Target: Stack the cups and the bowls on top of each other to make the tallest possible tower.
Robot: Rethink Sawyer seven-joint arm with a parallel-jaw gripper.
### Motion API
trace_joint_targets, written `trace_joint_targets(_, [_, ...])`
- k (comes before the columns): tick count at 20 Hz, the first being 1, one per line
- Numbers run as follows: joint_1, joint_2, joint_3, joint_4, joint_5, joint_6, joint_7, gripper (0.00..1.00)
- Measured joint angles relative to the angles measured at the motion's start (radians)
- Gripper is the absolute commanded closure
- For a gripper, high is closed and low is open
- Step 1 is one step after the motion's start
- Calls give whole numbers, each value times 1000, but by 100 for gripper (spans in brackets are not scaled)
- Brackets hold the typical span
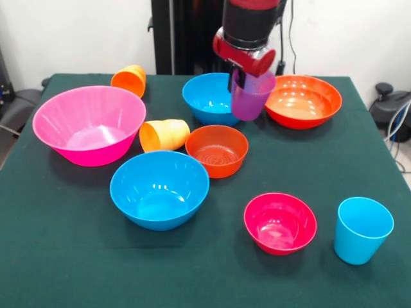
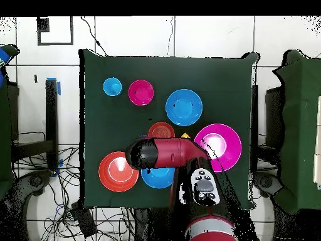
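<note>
At upper centre of the front view the gripper [image 1: 247, 76] is seen pinching the rim of the purple cup [image 1: 251, 95], which is held upright and clear of the table [image 1: 51, 256], between the far blue bowl [image 1: 209, 97] and the wide orange-red bowl [image 1: 303, 101]. The carrying step is judged to be in hand: a cup has been lifted and no tower is yet built, since nothing is seen resting on anything else. For the next move, a base would have to be chosen; the small orange bowl [image 1: 217, 150], just below and left of the held cup, looks the nearest candidate, and the cup would need to be centred over it before being lowered and let go. From left to right six bowls are counted: one pink bowl [image 1: 89, 125] at the left, a near blue bowl [image 1: 159, 189] at lower centre, the far blue one, the small orange one, a magenta bowl [image 1: 280, 222] at lower right, and the orange-red one at upper right. Four cups are counted: an orange cup [image 1: 129, 80] lying on its side at upper left, a yellow cup [image 1: 164, 135] on its side beside the pink bowl, the purple one held, and a light blue cup [image 1: 362, 229] upright at far lower right. In the overhead view the held cup is hidden under the arm [image 2: 166, 154].
</note>
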Motion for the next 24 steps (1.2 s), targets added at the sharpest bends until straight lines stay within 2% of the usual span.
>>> trace_joint_targets(5, [-43,-6,34,3,-29,-3,0,100])
trace_joint_targets(9, [-81,38,41,-23,-117,-25,-1,100])
trace_joint_targets(11, [-118,55,63,-24,-151,-28,-6,100])
trace_joint_targets(13, [-198,64,112,-24,-186,-29,-26,100])
trace_joint_targets(15, [-225,66,127,-27,-202,-29,-36,100])
trace_joint_targets(16, [-255,74,136,-38,-232,-30,-47,100])
trace_joint_targets(20, [-270,110,118,-96,-329,-44,-55,100])
trace_joint_targets(22, [-272,156,115,-148,-395,-84,-55,100])
trace_joint_targets(24, [-276,186,116,-173,-413,-115,-55,100])
